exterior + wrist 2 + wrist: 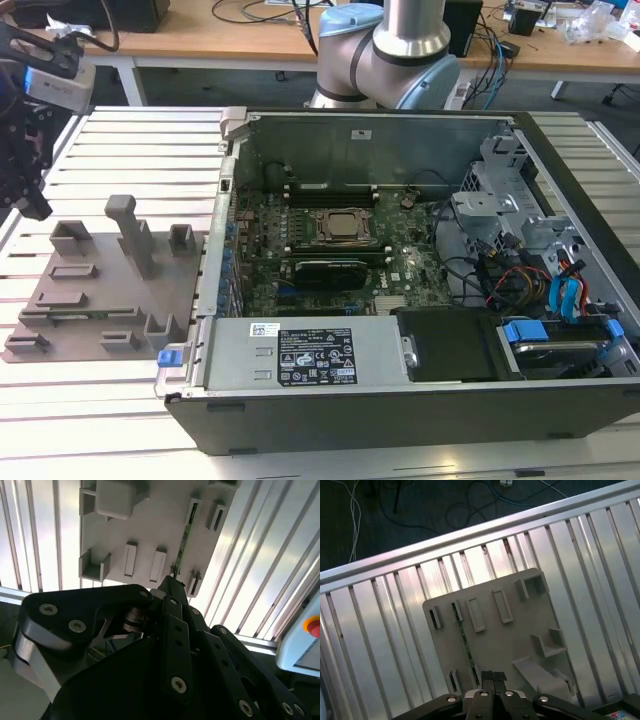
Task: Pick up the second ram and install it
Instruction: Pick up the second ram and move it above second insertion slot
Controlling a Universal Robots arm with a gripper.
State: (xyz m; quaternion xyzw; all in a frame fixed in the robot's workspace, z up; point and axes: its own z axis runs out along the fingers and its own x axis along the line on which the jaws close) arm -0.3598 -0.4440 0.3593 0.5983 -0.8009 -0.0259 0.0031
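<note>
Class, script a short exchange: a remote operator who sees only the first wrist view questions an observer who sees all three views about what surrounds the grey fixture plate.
Operator: The ram stick stands on edge in the grey fixture plate, ahead of the gripper. Where is the computer?
Observer: The open computer case lies beside the plate, on the exterior view's right.
Operator: What shows inside?
Observer: The motherboard faces up, with the CPU socket near its middle.

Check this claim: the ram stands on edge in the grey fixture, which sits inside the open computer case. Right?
No. The exterior view shows the fixture on the slatted table, outside the case. The ram does stand on edge in it, as in the first wrist view.
</note>
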